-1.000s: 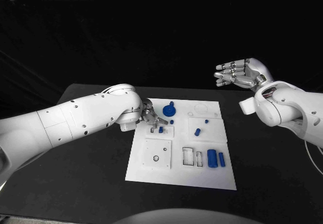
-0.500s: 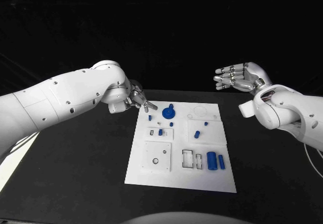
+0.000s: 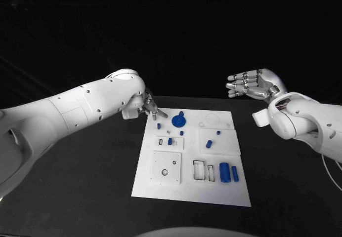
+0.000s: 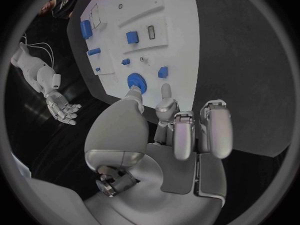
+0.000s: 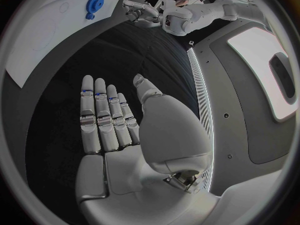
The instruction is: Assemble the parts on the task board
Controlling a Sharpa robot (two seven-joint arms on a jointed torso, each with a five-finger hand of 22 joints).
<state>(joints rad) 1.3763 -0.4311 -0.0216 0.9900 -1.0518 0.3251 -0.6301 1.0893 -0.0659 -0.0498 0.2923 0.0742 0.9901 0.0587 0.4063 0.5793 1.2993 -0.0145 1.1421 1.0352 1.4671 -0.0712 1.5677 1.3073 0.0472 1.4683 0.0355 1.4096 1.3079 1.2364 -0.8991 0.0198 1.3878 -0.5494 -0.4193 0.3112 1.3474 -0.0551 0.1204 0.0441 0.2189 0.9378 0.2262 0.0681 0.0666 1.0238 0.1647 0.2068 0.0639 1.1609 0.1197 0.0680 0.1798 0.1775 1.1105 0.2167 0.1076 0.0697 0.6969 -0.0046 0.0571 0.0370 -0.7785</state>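
Left hand (image 3: 148,105) is above the task board (image 3: 191,192), now hovering empty at its 11 o'clock corner beside the blue gear (image 3: 178,118). Right hand (image 3: 251,84) open, well clear. Between placements; next likely pick another blue part.

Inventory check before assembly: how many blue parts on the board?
8. Gear far middle; small pieces left of it, just nearer, far right; one in small left plate's right slot; one mid-right; two cylinders near right. Tiny ones may be hidden.
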